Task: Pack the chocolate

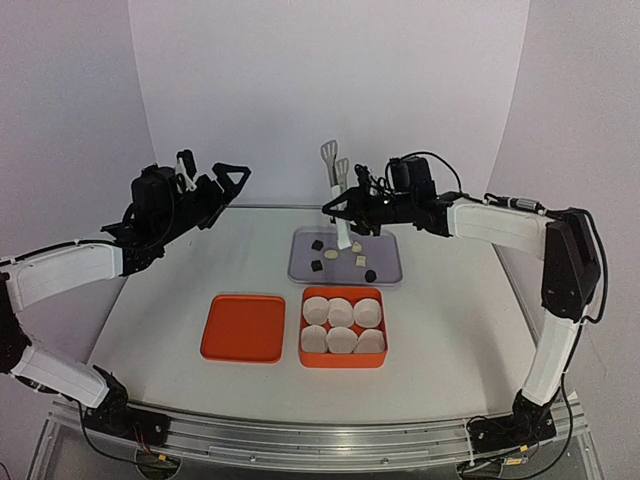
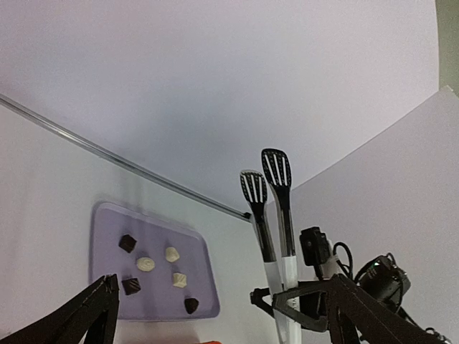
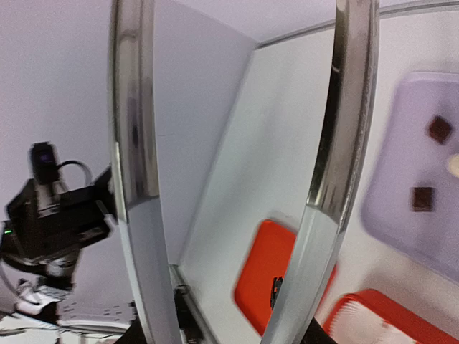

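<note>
Six chocolates (image 1: 330, 255) lie loose on lavender tray (image 1: 300, 272), far-centre of table (image 1: 450, 330): three dark, three cream. Lumps too small to read a long axis or heading; tray's long side runs left-right.

Top view alone gives whole layout: orange box (image 1: 343, 362) with six paper cups (image 1: 342, 325) just in front of tray, orange lid (image 1: 243, 327) just left of box, narrow gap. Left wrist view shows all six lumps; right wrist view only two dark ones and part of a cream one, past blurred metal tong arms.

Right gripper (image 1: 345, 213) clamped on white handle of tongs (image 1: 335, 165), long axis upright, slotted heads up, over tray's back part.

Left gripper (image 1: 232, 176) spread wide, nothing between its fingers (image 2: 97, 308), high over table's left side, well apart from tray; broad tabletop between.
</note>
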Robot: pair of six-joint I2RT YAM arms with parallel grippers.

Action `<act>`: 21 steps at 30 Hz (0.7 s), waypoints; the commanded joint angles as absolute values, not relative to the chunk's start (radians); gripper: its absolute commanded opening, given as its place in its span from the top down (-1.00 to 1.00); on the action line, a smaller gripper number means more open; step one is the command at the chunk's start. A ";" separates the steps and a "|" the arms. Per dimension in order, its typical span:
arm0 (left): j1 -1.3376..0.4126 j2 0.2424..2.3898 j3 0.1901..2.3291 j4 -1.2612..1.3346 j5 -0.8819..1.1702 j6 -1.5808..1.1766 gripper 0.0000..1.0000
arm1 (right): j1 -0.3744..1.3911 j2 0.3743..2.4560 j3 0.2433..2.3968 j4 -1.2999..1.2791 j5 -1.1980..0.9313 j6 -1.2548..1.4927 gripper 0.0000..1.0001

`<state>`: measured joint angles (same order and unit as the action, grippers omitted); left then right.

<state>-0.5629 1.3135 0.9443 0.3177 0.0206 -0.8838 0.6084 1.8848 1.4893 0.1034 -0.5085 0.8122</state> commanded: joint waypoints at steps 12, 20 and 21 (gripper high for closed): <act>-0.562 1.342 1.024 -0.025 -0.300 -0.679 -0.99 | 0.611 1.789 1.706 -1.055 0.213 0.237 0.17; -0.556 1.417 1.095 -0.166 -0.387 -0.632 -0.99 | 0.611 1.824 1.766 -1.144 0.180 0.117 0.15; -0.552 1.427 1.103 -0.185 -0.390 -0.630 -1.00 | 0.611 1.834 1.774 -1.155 0.171 0.098 0.14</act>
